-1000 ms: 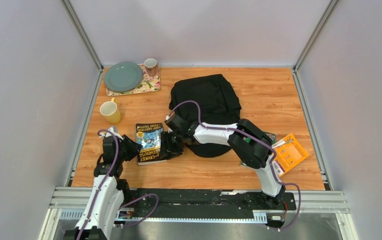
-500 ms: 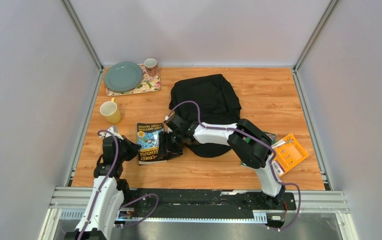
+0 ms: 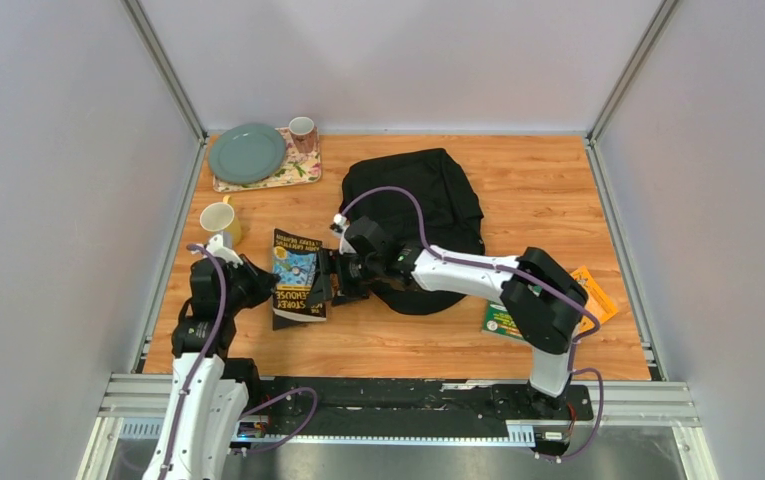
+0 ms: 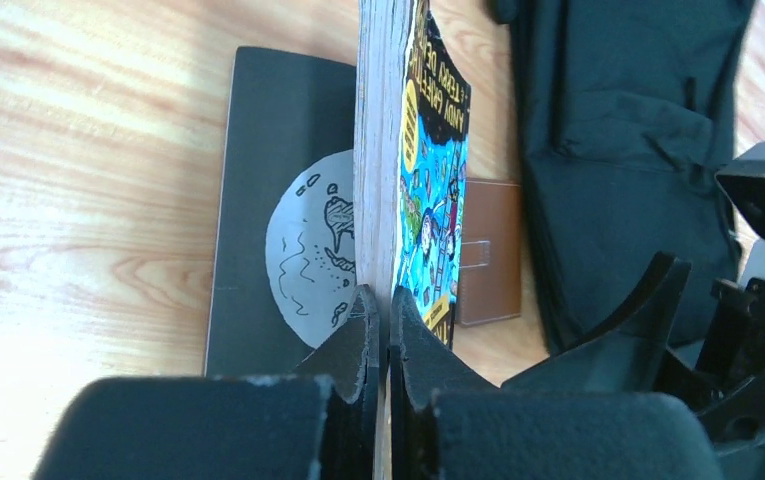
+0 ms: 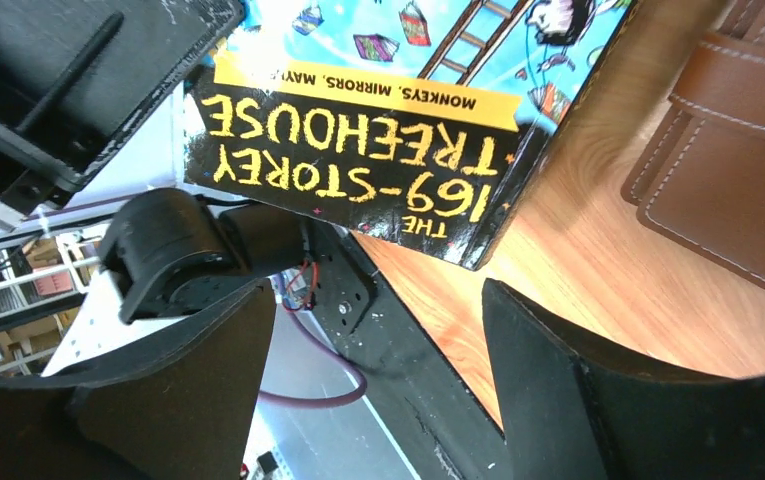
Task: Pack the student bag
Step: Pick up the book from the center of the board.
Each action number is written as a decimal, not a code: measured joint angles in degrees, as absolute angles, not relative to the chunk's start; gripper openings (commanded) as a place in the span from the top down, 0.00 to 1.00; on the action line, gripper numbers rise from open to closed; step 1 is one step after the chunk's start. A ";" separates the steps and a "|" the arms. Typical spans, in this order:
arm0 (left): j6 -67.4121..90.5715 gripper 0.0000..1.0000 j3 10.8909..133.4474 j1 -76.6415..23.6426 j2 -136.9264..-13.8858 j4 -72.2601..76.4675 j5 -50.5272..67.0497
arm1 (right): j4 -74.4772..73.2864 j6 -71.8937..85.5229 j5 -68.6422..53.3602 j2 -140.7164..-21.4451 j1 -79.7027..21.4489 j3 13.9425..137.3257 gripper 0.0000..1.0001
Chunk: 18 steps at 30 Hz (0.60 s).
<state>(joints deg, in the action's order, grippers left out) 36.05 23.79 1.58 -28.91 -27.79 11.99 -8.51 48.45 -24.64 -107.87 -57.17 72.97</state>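
Though flatter a second ago, book (image 3: 298,285) now tipped up — left claw (image 4: 383,305) clamped on it, right claw (image 5: 373,300) apart.

There is one black bag (image 3: 413,215). Left of the bag there are two cups, a yellow cup (image 3: 220,221) and a small pink cup (image 3: 302,130). There is also one green plate (image 3: 246,152) and one flowery tray (image 3: 298,172). There are three books: a treehouse book (image 3: 298,280) and a dark moon book (image 4: 258,200) just left of the bag, and a green book (image 3: 499,322) to its right. One orange pack (image 3: 598,292) lies right of the bag too. One brown wallet (image 4: 488,250) sits just beside the bag. There are two robot arms, the left arm (image 3: 198,350) and the right arm (image 3: 478,272).
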 measured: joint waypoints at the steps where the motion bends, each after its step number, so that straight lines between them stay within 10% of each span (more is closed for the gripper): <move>1: 35.68 1.00 24.84 1.58 -28.99 -28.05 12.86 | -7.73 48.53 -24.56 -106.50 -56.75 72.20 0.20; 18: 41.91 1.00 28.27 1.58 -32.99 -7.79 37.10 | 2.63 51.20 -25.74 -98.89 -49.47 62.35 0.18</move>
<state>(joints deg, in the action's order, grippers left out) 41.91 28.27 1.58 -32.99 -7.79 37.10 2.63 51.20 -25.74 -98.89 -49.47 62.35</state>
